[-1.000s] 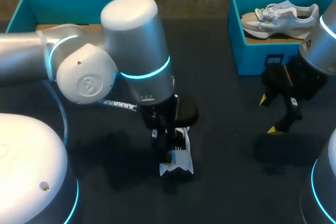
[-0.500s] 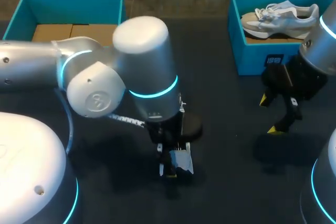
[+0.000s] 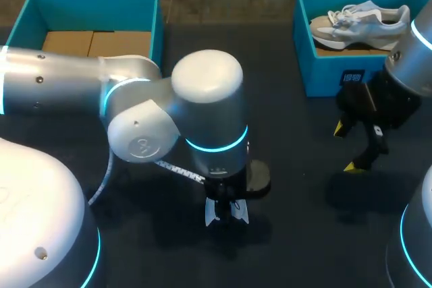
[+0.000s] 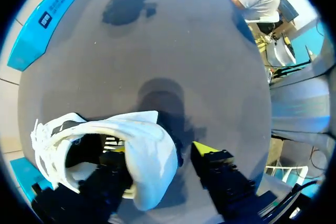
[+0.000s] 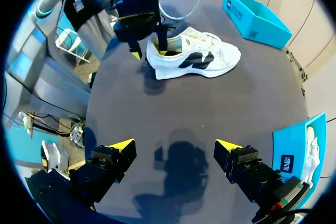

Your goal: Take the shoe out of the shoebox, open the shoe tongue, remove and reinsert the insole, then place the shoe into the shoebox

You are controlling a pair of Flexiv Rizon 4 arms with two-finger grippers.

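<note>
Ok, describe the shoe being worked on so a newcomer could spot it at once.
Start at the dark table, near its middle, under the left arm's end effector. There a white low-top sneaker with black side stripes stands on its sole on the bare tabletop. The only other one, a beige and grey sneaker, sits inside the blue cardboard shoebox at the far right.

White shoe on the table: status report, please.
Left gripper open, astride heel of shoe, one finger inside. Right gripper open, empty. Nothing blocks it.
</note>
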